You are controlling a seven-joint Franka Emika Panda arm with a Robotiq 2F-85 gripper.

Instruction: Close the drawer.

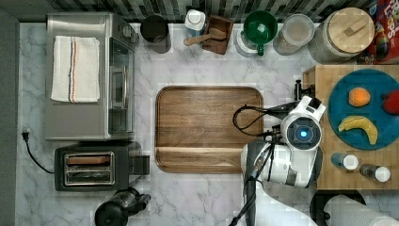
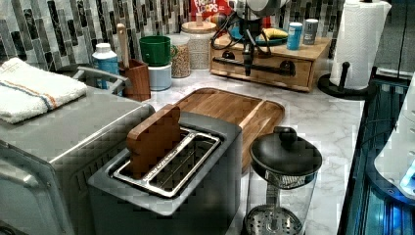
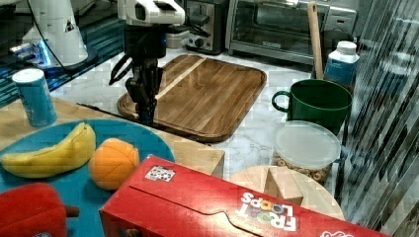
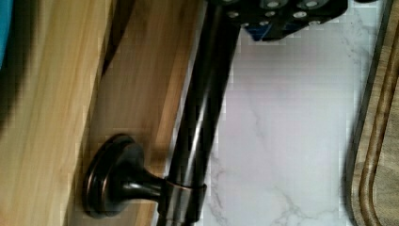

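hand [image 2: 248, 62] at drawer [image 2: 266, 68] handle [image 4: 202, 117], cutting board [image 1: 209, 128] nearby

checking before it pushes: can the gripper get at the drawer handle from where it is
Probably yes. In the left view the gripper hangs right at the dark handle bar on the drawer front, and nothing stands between them on the marble counter.

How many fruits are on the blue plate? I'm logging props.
2: an orange and a banana, side by side on the plate. A red item at its edge may be another.
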